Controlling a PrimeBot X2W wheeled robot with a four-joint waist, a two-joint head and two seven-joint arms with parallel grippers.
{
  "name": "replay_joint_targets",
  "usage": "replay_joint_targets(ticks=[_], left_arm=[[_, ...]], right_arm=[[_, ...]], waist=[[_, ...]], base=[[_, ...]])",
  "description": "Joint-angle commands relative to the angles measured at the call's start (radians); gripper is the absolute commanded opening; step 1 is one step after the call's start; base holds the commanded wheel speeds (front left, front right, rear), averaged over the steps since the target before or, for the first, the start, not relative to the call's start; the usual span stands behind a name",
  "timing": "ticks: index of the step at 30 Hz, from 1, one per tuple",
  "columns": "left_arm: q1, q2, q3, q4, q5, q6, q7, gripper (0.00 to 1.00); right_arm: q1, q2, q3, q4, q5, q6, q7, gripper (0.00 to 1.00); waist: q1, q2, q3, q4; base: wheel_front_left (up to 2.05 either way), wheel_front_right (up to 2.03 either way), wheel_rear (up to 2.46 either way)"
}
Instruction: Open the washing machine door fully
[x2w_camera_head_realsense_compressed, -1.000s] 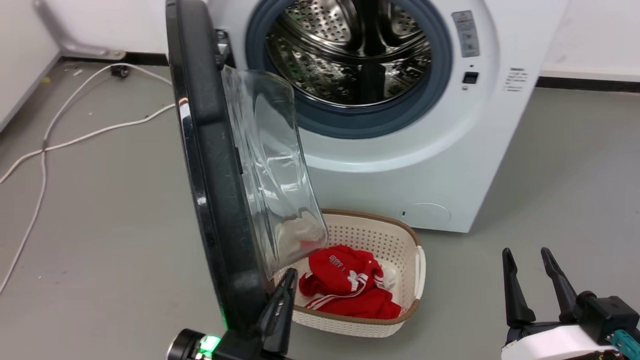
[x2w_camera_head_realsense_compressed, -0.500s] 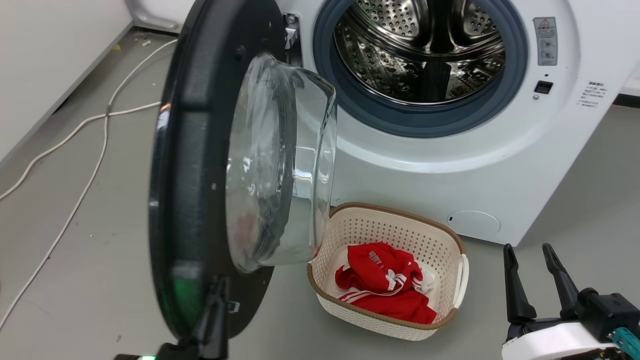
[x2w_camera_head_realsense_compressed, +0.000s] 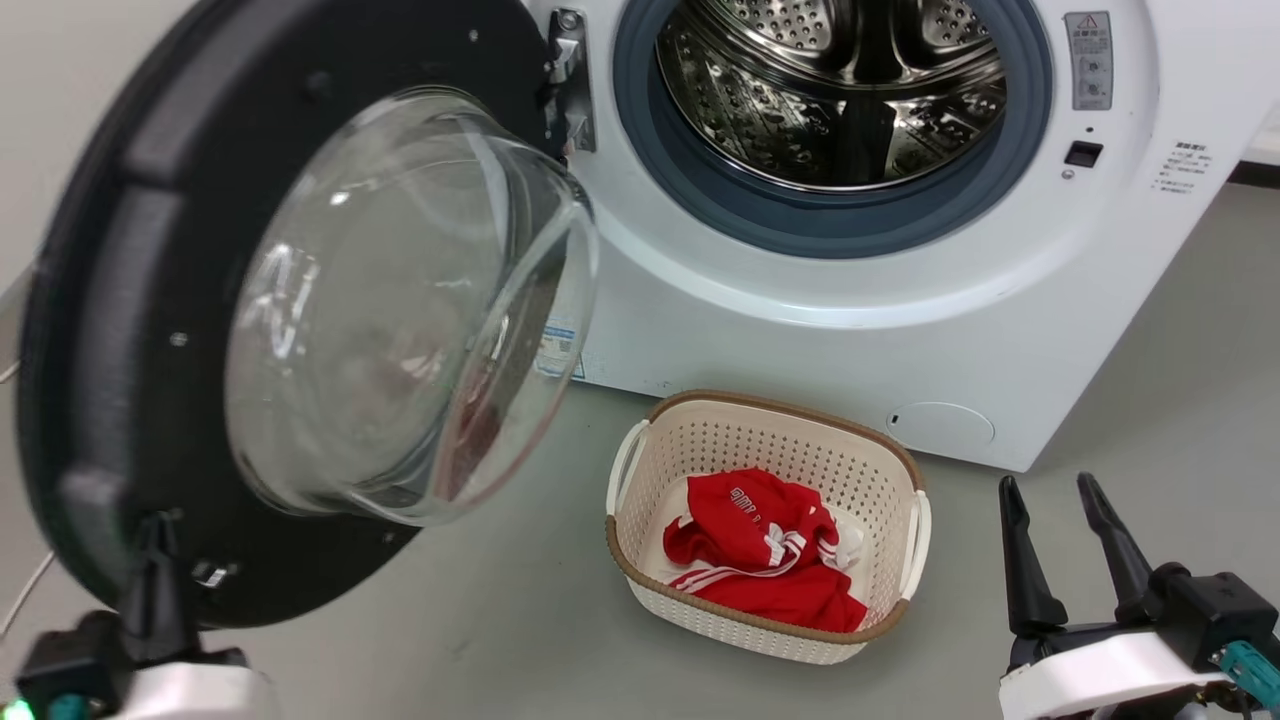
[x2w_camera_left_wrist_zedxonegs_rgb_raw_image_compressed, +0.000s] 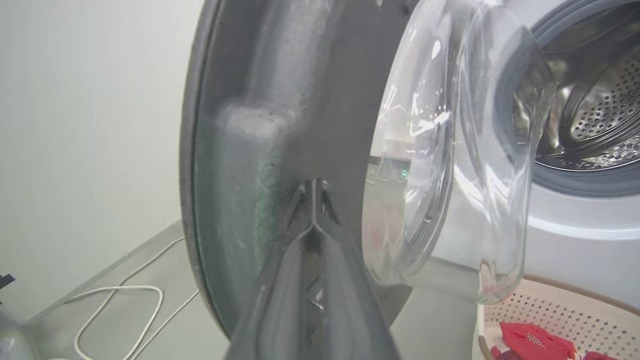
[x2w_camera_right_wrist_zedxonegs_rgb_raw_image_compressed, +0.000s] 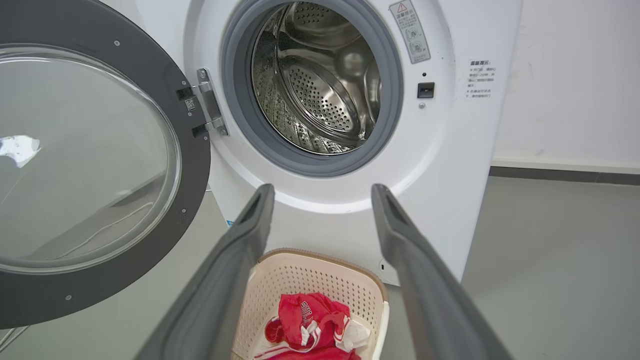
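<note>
Now your left gripper (x2w_camera_left_wrist_zedxonegs_rgb_raw_image_compressed: 314, 196), fingers pressed together, seemingly touches the open round glossy black washing machine door (x2w_camera_head_realsense_compressed: 110, 300); right gripper (x2w_camera_head_realsense_compressed: 1045, 485) fingers spread.

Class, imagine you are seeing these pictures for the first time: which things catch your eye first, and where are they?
The big black door stands wide open at the left, its glass bowl bulging forward. To its right the machine shows its shiny steel drum, and below that a red garment lies in a pale basket on the floor.
</note>
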Motion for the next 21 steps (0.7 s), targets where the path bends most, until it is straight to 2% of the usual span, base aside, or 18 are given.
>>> replay_joint_targets(ticks=[1, 11, 17, 21], left_arm=[[-0.027, 0.018, 0.028, 0.023, -0.009, -0.002, 0.003, 0.0], [-0.153, 0.123, 0.145, 0.229, 0.005, -0.052, 0.003, 0.0], [-0.202, 0.156, 0.219, 0.345, -0.022, -0.081, 0.004, 0.0], [-0.218, 0.162, 0.251, 0.371, -0.004, -0.099, 0.003, 0.0]], right_arm=[[-0.017, 0.001, -0.001, -0.004, -0.002, 0.0, 0.002, 1.0], [-0.038, 0.001, -0.005, -0.02, -0.014, -0.001, 0.017, 1.0], [-0.043, 0.001, -0.005, -0.017, -0.012, -0.001, 0.019, 1.0], [-0.044, 0.001, -0.002, -0.011, -0.014, -0.001, 0.019, 1.0]], waist=[[0.0, 0.0, 0.008, -0.009], [0.0, 0.0, 0.042, -0.052], [0.0, 0.0, 0.049, -0.069], [0.0, 0.0, 0.043, -0.079]], base=[[0.0, 0.0, 0.0], [0.0, 0.0, 0.0], [0.0, 0.0, 0.0], [0.0, 0.0, 0.0]])
